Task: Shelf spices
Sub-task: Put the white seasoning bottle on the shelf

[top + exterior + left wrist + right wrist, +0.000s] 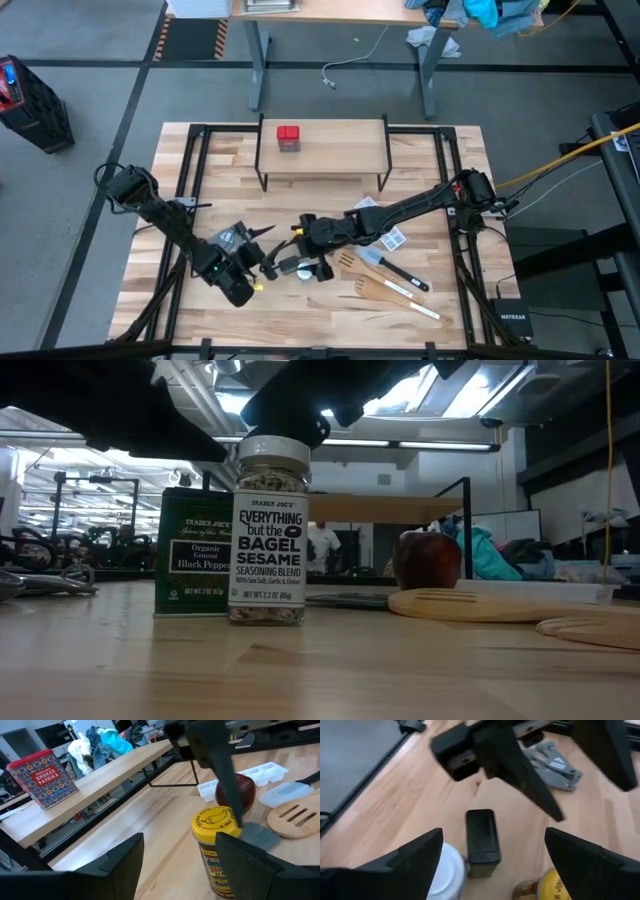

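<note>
The shelf is standing at the far side of the worktop, and everything else is placed relative to it. The red square tin is already sitting on the top board of the shelf, near its left part; in the left wrist view the same tin is showing a "Smoked Paprika" label.

The other three spices are standing together on the worktop, in front of the shelf and well apart from it. In the low view, the white-capped jar is standing upright just beside the dark square tin. The yellow-lidded amber jar is upright too, near them.

The right claw is hanging over this group in front of the shelf. Its fingers are spread wide and are holding nothing; the dark tin and the white cap are lying below, between them.

The left claw is also in front of the shelf, toward its left end. It is open and holding nothing, with the yellow-lidded jar just ahead of one finger.

Wooden utensils are lying on the worktop in front of the right end of the shelf.
</note>
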Action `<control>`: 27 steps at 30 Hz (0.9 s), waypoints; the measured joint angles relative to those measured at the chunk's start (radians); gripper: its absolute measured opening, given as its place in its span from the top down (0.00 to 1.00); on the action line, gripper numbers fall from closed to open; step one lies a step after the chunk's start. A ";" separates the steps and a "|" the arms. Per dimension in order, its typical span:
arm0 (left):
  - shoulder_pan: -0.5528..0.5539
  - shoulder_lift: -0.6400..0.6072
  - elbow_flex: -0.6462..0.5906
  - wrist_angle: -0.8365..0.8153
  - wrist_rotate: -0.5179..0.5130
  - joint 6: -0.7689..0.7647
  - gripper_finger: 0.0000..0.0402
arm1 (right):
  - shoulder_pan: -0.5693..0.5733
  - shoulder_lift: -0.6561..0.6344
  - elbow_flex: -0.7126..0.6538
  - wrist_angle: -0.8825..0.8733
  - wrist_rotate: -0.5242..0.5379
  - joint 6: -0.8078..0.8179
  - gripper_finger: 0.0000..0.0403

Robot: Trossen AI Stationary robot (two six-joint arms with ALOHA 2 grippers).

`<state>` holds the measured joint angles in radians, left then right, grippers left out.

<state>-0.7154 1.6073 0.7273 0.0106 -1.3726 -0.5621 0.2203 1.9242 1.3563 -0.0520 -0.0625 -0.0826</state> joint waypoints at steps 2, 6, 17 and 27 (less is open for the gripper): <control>-0.006 0.000 0.000 0.001 0.000 -0.002 0.40 | 0.000 0.005 0.000 -0.004 0.018 0.003 0.12; -0.024 0.000 0.000 0.001 0.002 -0.016 0.40 | 0.001 0.022 0.001 -0.019 0.005 0.028 0.12; -0.082 0.000 0.000 0.000 0.009 -0.041 0.40 | 0.002 0.014 0.001 -0.069 -0.088 0.101 0.12; -0.084 0.000 0.000 0.000 0.009 -0.041 0.40 | 0.003 -0.071 0.000 -0.149 -0.155 0.178 0.12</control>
<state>-0.7990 1.6073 0.7273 0.0107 -1.3640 -0.6029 0.2234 1.8537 1.3560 -0.2010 -0.2176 0.0956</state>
